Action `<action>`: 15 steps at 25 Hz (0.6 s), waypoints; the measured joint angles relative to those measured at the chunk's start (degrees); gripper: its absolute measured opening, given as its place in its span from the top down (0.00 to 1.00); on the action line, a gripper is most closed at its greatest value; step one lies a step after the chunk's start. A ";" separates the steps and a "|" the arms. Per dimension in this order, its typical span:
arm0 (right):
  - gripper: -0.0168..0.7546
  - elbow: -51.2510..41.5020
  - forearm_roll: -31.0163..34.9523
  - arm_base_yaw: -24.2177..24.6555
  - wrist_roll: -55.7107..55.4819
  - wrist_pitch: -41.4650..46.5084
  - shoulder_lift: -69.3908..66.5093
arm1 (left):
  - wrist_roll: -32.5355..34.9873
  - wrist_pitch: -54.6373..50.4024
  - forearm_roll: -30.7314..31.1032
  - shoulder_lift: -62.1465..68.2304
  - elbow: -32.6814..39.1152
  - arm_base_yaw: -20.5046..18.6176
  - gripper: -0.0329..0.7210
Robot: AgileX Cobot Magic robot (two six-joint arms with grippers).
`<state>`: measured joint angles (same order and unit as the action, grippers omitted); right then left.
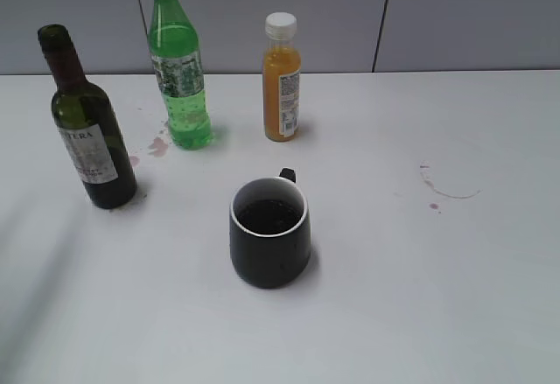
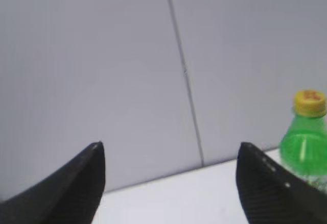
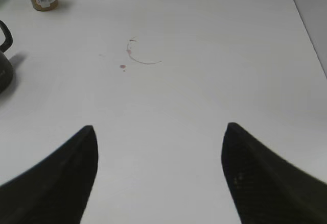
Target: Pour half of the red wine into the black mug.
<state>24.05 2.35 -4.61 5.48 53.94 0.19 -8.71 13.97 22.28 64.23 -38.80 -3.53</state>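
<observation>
The dark green wine bottle [image 1: 87, 135] with a white label stands upright and uncapped at the left of the white table. The black mug [image 1: 269, 231] stands in the middle, with dark liquid inside its white rim; its edge and handle show in the right wrist view [image 3: 5, 55]. My left gripper [image 2: 169, 147] is open and empty, facing the back wall. My right gripper [image 3: 158, 129] is open and empty above bare table, right of the mug. Neither gripper shows in the exterior view.
A bright green plastic bottle [image 1: 179, 69] with a yellow cap [image 2: 309, 103] and a small orange juice bottle [image 1: 281, 78] stand behind the mug. Pink stains [image 1: 157, 145] mark the table near the green bottle and at the right [image 1: 446, 192]. A grey wall stands behind.
</observation>
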 joint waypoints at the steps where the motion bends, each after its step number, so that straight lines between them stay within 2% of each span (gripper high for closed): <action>1: 0.24 0.00 0.00 0.00 0.00 0.00 0.00 | 0.00 -5.90 -1.43 -2.49 0.00 0.00 0.17; 6: 0.24 0.00 0.00 0.00 0.00 0.00 0.00 | 0.00 -37.60 -9.52 -10.54 -2.29 0.00 0.17; 9: 0.24 0.00 0.00 0.00 0.00 0.00 0.00 | 3.12 -53.02 -13.05 -11.91 -4.58 0.00 0.17; 12: 0.24 0.00 0.00 0.00 0.00 0.00 0.00 | 9.29 -62.92 -18.77 -12.84 -6.28 0.00 0.17; 15: 0.24 0.00 0.00 0.00 0.00 0.00 0.00 | 14.95 -67.81 -26.90 -15.97 -6.35 0.00 0.17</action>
<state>24.05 2.35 -4.61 5.48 53.94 0.19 6.24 -53.84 -4.62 48.26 -45.16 -3.53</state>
